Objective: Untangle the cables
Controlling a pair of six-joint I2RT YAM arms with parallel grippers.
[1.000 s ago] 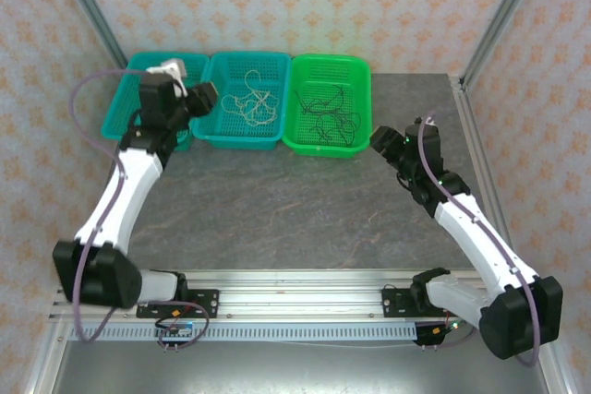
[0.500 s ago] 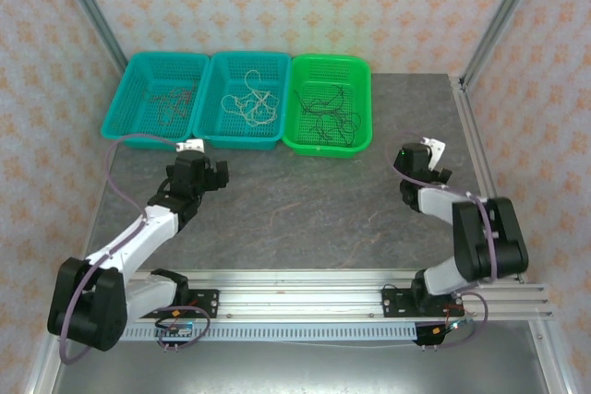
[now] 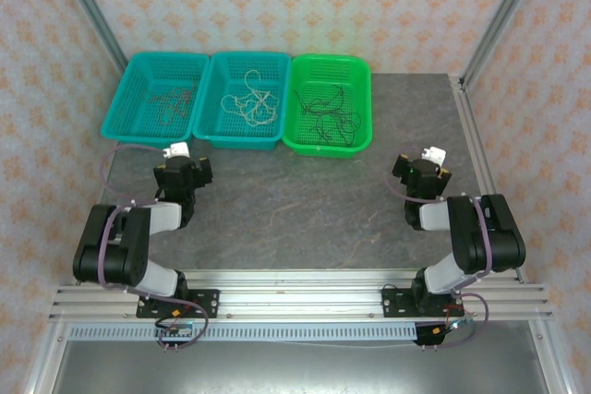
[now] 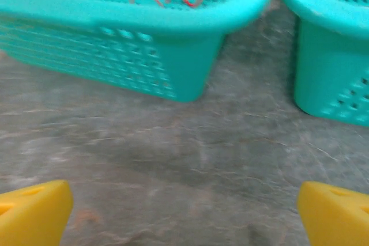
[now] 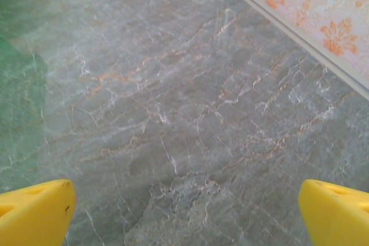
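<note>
**Everything to be grasped lies ahead, at the far edge**

Along the table's (image 3: 295,219) far edge, red cables (image 3: 171,103) are held in the left teal basket (image 3: 166,56), white cables (image 3: 251,99) in the middle teal basket (image 3: 251,55), and black cables (image 3: 328,117) in the green basket (image 3: 331,58). The left gripper (image 4: 184,217), jaws wide apart and empty, is aimed at the left teal basket, near it. The right gripper (image 5: 184,217), likewise spread, is well apart from the green basket, which lies ahead-left.
</note>
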